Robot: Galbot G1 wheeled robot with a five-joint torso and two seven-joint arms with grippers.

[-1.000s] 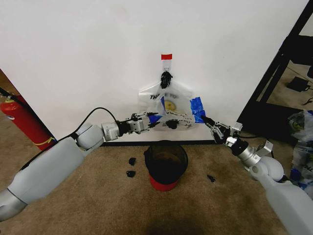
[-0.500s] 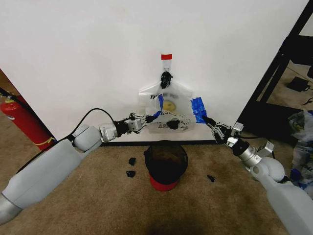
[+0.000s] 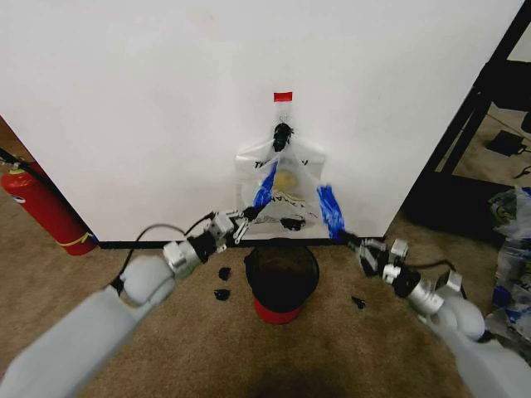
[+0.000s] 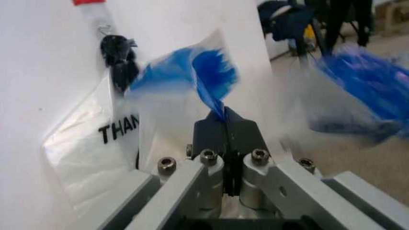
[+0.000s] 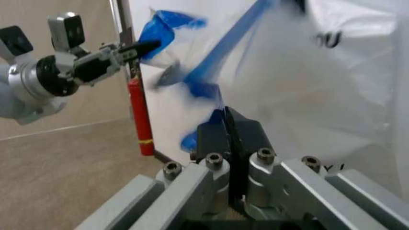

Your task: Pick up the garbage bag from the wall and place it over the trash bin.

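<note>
The garbage bag (image 3: 288, 184), thin white plastic with a yellow smiley, hangs against the wall (image 3: 149, 108) below a red tape strip (image 3: 283, 96). Its two blue-patched handles are stretched down and apart. My left gripper (image 3: 249, 215) is shut on the left blue patch (image 4: 191, 76), seen close in the left wrist view (image 4: 225, 125). My right gripper (image 3: 343, 238) is shut on the right blue patch (image 5: 204, 88). A black knot (image 3: 282, 133) sits at the hook above the bag. The trash bin (image 3: 282, 277), black mesh with a red base, stands on the carpet directly under the bag.
A red fire extinguisher (image 3: 40, 207) leans by the wall at the left. Small black scraps (image 3: 222, 283) lie on the carpet beside the bin. A black shelf frame (image 3: 477, 116) and plastic bags (image 3: 514, 240) stand at the right.
My right gripper has dropped lower and nearer the bin, drawing its blue handle downward. The bag now hangs longer and narrower against the wall.
</note>
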